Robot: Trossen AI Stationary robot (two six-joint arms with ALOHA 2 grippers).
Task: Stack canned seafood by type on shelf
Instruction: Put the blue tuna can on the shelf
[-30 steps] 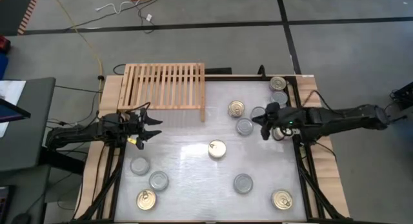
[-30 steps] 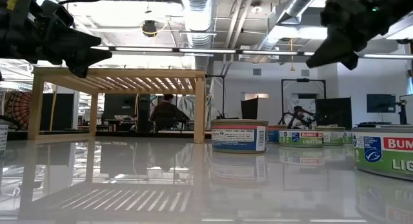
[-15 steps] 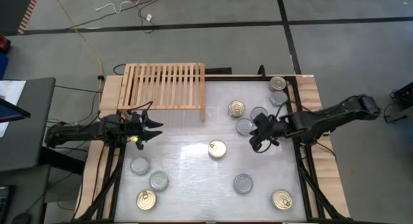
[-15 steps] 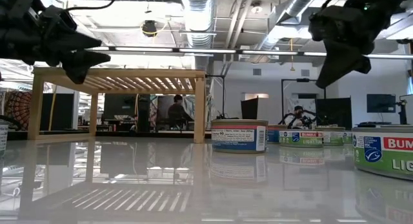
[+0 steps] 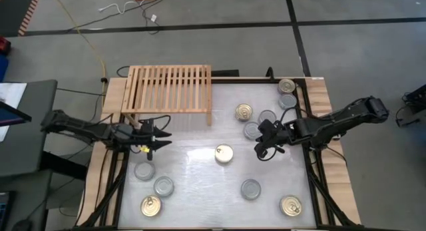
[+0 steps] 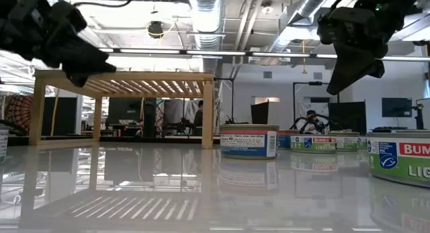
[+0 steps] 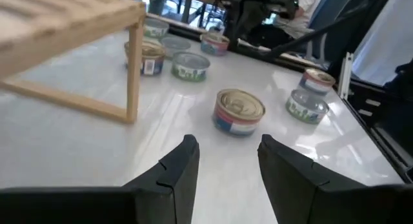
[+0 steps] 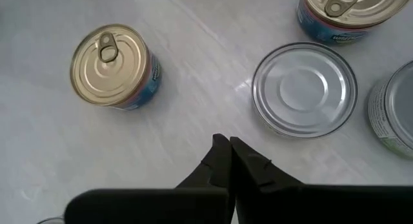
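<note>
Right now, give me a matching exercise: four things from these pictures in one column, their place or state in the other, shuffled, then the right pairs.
Things:
1. shelf
2. left gripper
3. right gripper
4. gold-top can mid-table

States:
A. shut, empty, above the table
B. no cans on it
C. open, holding nothing
D. upright between both grippers

Pairs: 1-B, 2-C, 3-A, 4-D

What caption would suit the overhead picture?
Two grippers, left and right, hover over scattered seafood tins; the wooden shelf stands empty.
</note>
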